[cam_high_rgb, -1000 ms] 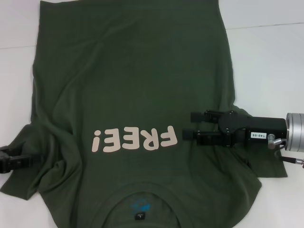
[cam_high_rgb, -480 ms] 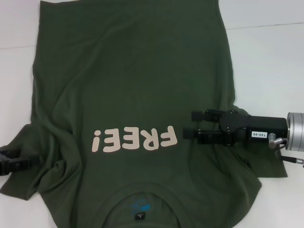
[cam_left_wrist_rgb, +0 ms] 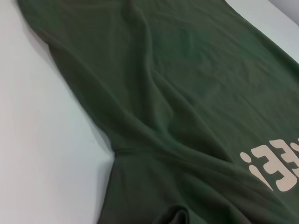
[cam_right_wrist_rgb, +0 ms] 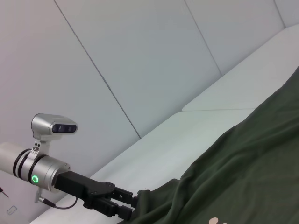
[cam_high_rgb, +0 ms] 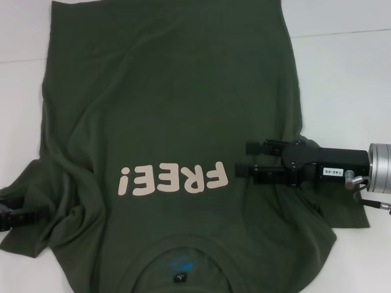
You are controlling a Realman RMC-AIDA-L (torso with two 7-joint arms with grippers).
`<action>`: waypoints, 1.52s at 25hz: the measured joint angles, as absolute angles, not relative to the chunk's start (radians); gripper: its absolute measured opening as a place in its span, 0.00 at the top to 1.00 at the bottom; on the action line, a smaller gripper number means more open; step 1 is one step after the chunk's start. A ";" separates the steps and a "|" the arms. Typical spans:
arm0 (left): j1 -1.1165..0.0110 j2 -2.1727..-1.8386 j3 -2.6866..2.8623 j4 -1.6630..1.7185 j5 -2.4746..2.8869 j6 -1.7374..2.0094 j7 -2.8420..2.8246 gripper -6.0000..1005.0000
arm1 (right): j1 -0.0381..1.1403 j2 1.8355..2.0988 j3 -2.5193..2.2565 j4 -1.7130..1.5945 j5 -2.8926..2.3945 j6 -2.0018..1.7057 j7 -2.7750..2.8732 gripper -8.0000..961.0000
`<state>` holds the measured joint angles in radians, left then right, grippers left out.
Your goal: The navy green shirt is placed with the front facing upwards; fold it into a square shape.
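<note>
The navy green shirt point(cam_high_rgb: 171, 110) lies spread front up on the white table, its pale "FREE!" letters point(cam_high_rgb: 174, 180) upside down from the head view and its collar at the near edge. My right gripper point(cam_high_rgb: 242, 160) is open just right of the letters, over the chest beside the right sleeve, with nothing between its fingers. My left gripper point(cam_high_rgb: 43, 212) is at the rumpled left sleeve point(cam_high_rgb: 36, 183), partly covered by cloth. In the right wrist view it point(cam_right_wrist_rgb: 133, 204) stands open with its tips at the sleeve's edge. The left wrist view shows the shirt point(cam_left_wrist_rgb: 177, 102) and the table.
The white table point(cam_high_rgb: 348, 73) shows on both sides of the shirt, with a seam line across it. A pale panelled wall point(cam_right_wrist_rgb: 117, 70) stands behind the table on the left arm's side.
My left gripper has slid a little toward the near-left corner along the sleeve. The right gripper and the shirt have hardly moved.
</note>
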<state>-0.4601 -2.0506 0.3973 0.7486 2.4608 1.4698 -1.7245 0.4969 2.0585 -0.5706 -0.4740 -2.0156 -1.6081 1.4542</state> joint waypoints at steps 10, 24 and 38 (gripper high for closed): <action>-0.465 -2.054 0.422 0.747 2.461 1.512 -1.718 0.21 | 0.497 2.058 -0.569 -0.474 -2.016 -1.608 1.454 0.05; -0.472 -2.055 0.423 0.749 2.452 1.492 -1.716 0.21 | 0.498 2.058 -0.566 -0.474 -2.016 -1.606 1.454 0.05; -0.472 -2.056 0.411 0.752 2.442 1.496 -1.726 0.22 | 0.499 2.058 -0.557 -0.474 -2.015 -1.607 1.454 0.05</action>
